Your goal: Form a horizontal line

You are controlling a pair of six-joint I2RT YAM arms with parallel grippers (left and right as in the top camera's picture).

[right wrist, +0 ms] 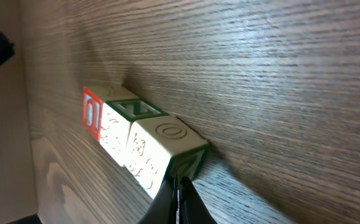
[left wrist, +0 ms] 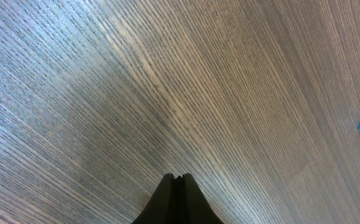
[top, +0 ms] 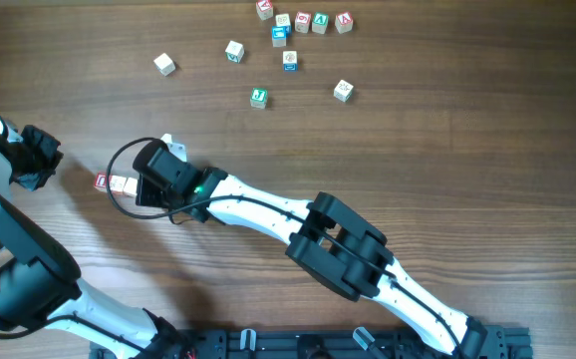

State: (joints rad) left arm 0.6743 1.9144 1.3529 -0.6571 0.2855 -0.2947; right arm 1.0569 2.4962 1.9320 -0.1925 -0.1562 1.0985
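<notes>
Horizontal line of three small pale wooden letter cubes [right wrist: 136,134], square-cornered, one end face red, one top green: side to side on the brown grained wooden table [right wrist: 279,74], left of centre. Close detail from the right wrist only, the right gripper [right wrist: 179,194] there pressed tip to tip on nothing against the nearest cube's corner; from overhead, half hidden under the outstretched white-and-black arm [top: 268,209]. Likewise pinched together and empty, the left gripper [left wrist: 177,182] over wood grain, arm bent at the table's left side.
</notes>
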